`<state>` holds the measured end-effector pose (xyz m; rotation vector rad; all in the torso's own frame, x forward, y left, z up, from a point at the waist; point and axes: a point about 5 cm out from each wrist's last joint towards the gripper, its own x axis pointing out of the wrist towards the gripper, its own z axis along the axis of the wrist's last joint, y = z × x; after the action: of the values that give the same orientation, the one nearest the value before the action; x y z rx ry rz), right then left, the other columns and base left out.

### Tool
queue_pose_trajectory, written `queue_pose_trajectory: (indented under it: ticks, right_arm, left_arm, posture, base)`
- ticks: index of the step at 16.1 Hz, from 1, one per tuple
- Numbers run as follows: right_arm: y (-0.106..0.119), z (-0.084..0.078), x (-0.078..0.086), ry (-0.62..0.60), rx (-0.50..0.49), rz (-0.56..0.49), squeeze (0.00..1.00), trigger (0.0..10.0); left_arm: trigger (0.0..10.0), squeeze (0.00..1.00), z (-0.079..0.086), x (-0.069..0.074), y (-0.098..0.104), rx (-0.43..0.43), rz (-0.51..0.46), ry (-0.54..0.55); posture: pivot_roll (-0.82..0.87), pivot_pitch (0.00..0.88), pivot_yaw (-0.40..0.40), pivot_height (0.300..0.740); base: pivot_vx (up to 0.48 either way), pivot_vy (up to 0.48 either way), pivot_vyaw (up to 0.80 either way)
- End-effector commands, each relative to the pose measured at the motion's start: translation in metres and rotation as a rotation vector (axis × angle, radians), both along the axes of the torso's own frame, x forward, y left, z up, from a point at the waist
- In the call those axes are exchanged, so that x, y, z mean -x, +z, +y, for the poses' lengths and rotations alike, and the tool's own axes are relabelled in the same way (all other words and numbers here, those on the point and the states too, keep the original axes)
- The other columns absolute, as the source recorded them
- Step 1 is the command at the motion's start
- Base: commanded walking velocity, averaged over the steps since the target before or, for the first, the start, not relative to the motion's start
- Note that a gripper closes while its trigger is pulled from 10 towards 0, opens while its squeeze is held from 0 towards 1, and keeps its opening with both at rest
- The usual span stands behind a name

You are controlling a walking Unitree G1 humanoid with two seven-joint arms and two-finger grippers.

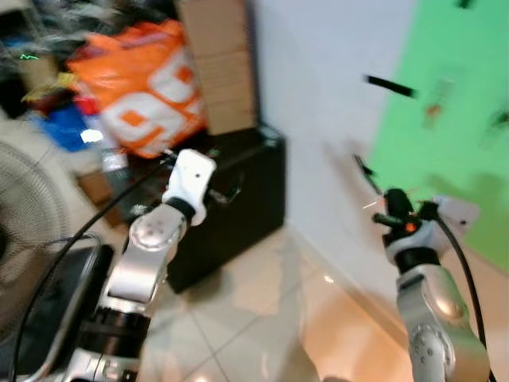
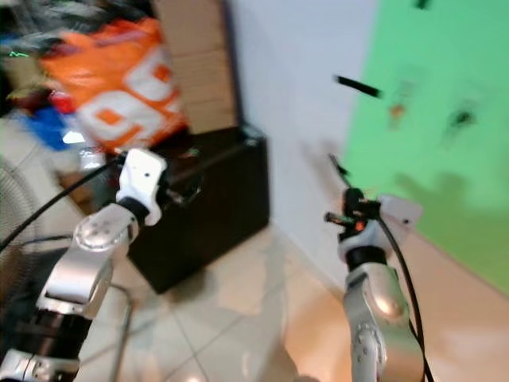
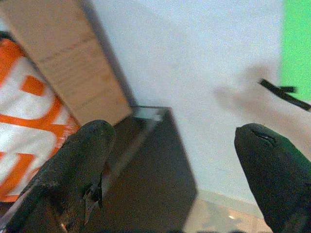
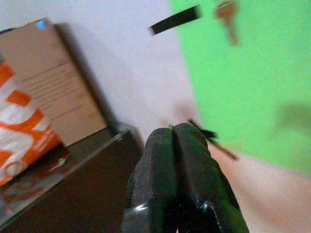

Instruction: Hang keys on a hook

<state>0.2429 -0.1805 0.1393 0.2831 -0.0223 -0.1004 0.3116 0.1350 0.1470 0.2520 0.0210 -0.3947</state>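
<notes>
Floor (image 1: 262, 318): glossy polished tiles, reflective, with visible joints.
Wall (image 1: 318, 95): smooth, matt white paint.
Green panel (image 1: 453, 103): flat, matt, uniform colour.
Cabinet (image 1: 238, 207): dark, smooth, slightly glossy front.
Cardboard box (image 1: 219, 64): matt brown cardboard, taped seams.
Orange bag (image 1: 147, 83): shiny, creased plastic with white print.
Arms (image 1: 147, 255): brushed silver metal, satin sheen; white plastic wrist housing.
Fingers (image 3: 73, 179): black, matt, finely textured rubber-like pads.
Key (image 4: 227, 17): coppery metal, blurred.
</notes>
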Motion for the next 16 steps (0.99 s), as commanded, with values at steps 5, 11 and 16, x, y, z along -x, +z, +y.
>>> queue_pose_trajectory:
  ticks: [5,11,16]
  right_arm:
    - [0.011,-0.003,-0.006,-0.022,0.009,-0.040,0.00,10.0]
    - [0.015,-0.003,-0.010,-0.005,0.026,-0.058,0.00,10.0]
    - [0.017,-0.005,-0.012,-0.004,0.032,-0.069,0.00,10.0]
  left_arm:
    - [10.0,0.00,-0.005,-0.001,0.004,0.002,-0.015,-0.049]
    - [10.0,0.00,-0.007,-0.003,0.004,0.006,-0.017,-0.058]
    - [10.0,0.00,-0.007,-0.003,0.005,0.007,-0.018,-0.063]
  posture:
    - [-0.19,0.000,0.132,0.740]
    - [-0.19,0.000,0.131,0.740]
    - [-0.18,0.000,0.127,0.740]
  base:
    - [0.049,0.000,-0.79]
    - [0.254,0.000,-0.64]
    - [0.256,0.000,0.00]
